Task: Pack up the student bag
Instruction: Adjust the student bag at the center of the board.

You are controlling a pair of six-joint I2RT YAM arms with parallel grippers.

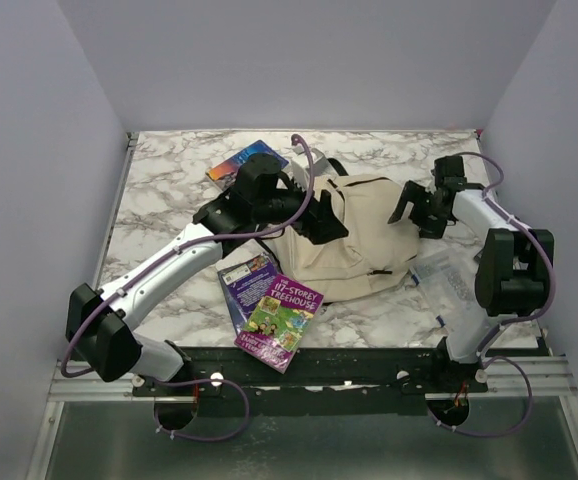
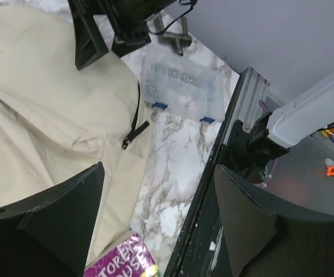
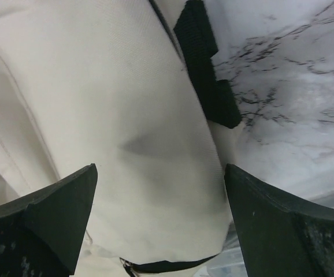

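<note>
The marble table fills the top view, with grey walls on three sides. The student bag lies flat near the table's middle, slightly toward 3 o'clock. It is cream fabric, with black straps showing at its 12 o'clock end.

The left arm reaches from 7 o'clock toward the centre. The left gripper hangs over the bag's 10 o'clock edge. In the left wrist view its fingers stand well apart with nothing between them, and below the gap are bag fabric and bare marble.

The right arm bends in from 4 o'clock. The right gripper sits over the bag's 2 o'clock corner. Its fingers are spread wide above the cream cloth, clamped on nothing.

A clear plastic box with blue latches rests at the bag's 4 o'clock, just beside it.

At the bag's 7 o'clock lies a treehouse book with a purple and green cover, overlapping a blue book that touches the bag's edge. A colourful book lies at 11 o'clock on the table, apart from the bag and just beyond the left arm's wrist.

In the right wrist view a black strap runs off the fabric onto the marble. In the left wrist view a black zipper pull hangs on the bag's side seam.
</note>
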